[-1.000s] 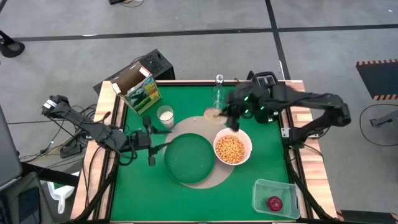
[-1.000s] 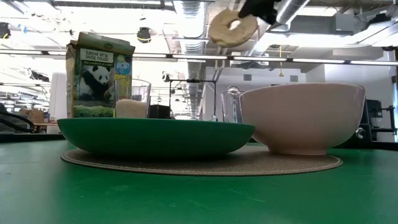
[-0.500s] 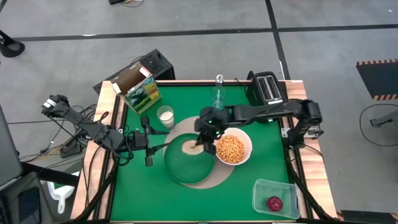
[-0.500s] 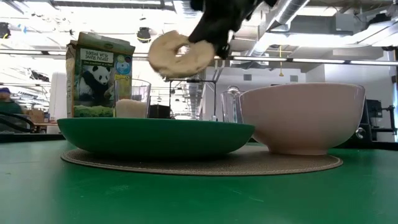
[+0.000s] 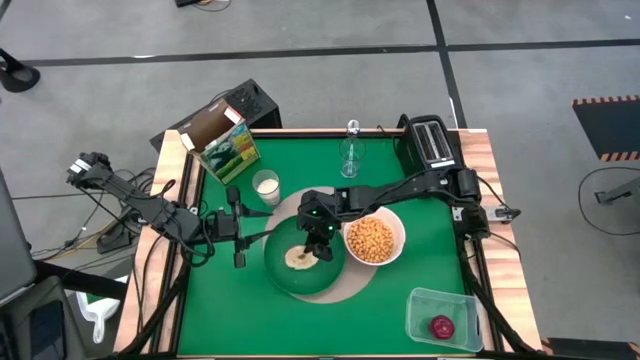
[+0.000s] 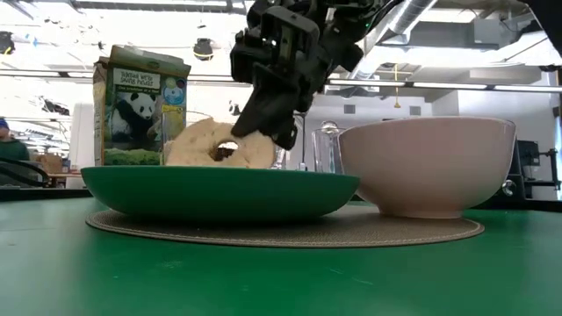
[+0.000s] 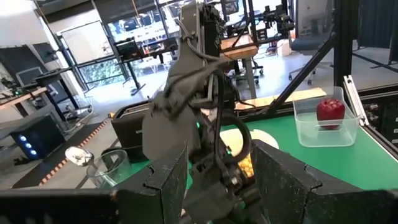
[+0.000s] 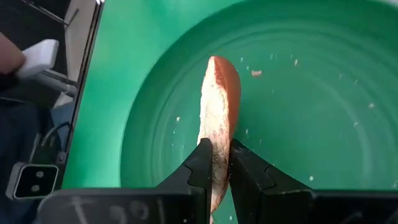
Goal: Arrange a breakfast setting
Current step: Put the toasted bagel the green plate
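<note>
Green table [image 5: 420,270] below; my right gripper [image 8: 221,163] pinched the round toast [image 8: 219,109] edge-on between its jaws, over dark green plate [image 8: 311,93]. Left gripper [image 7: 217,171] gaped, holding nothing.

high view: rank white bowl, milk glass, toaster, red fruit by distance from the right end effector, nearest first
Right end effector is over the green plate, shut on the toast.
1. White bowl, just beside it on the mat.
2. Milk glass, toward the cereal box.
3. Toaster and red fruit in its clear tub, at opposite right-hand corners: too close to call.
</note>
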